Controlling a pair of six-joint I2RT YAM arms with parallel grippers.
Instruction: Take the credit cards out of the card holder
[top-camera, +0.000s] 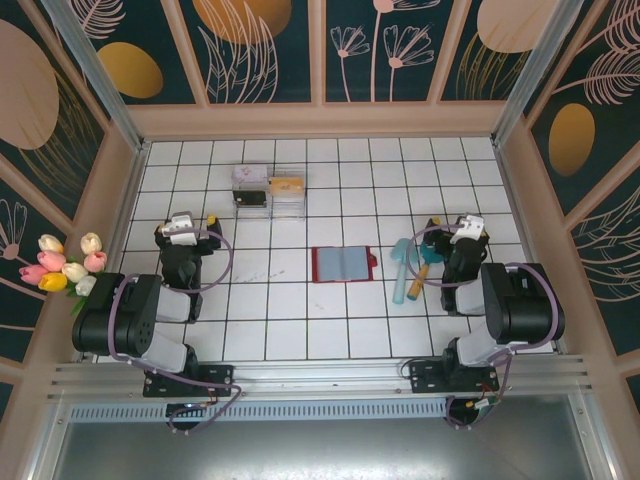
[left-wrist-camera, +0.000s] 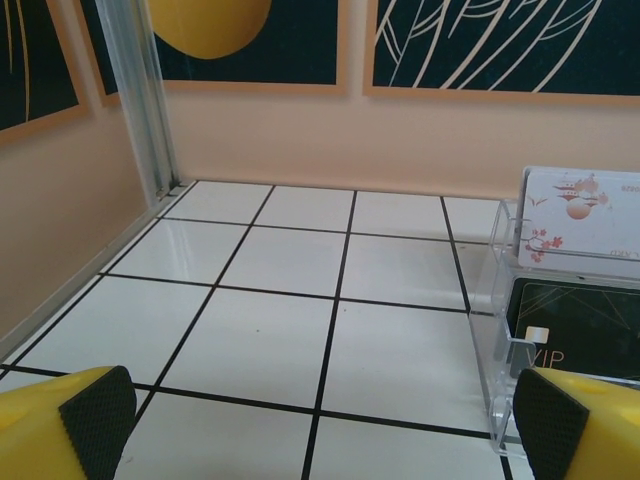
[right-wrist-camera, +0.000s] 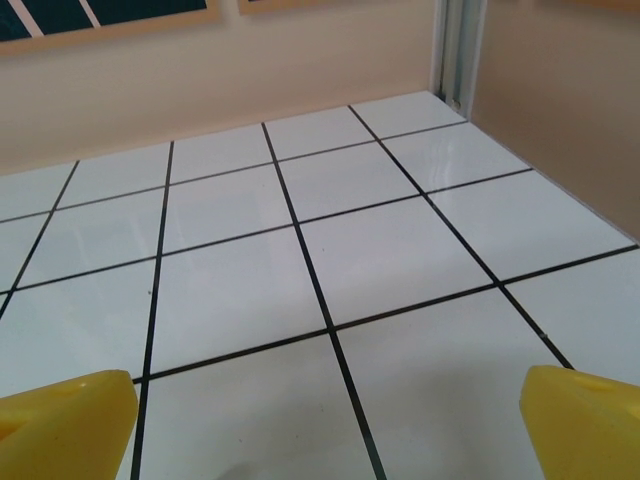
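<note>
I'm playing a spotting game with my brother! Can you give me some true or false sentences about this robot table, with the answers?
1. The card holder lies open on the table. True.
2. The left gripper is squeezing the card holder. False: it is open and holds nothing.
3. A clear plastic box stands ahead of the left gripper, a bit to its right. True.
4. The right gripper is shut. False: its fingers are wide apart.
5. The flowers are on the right side. False: they are at the left wall.
</note>
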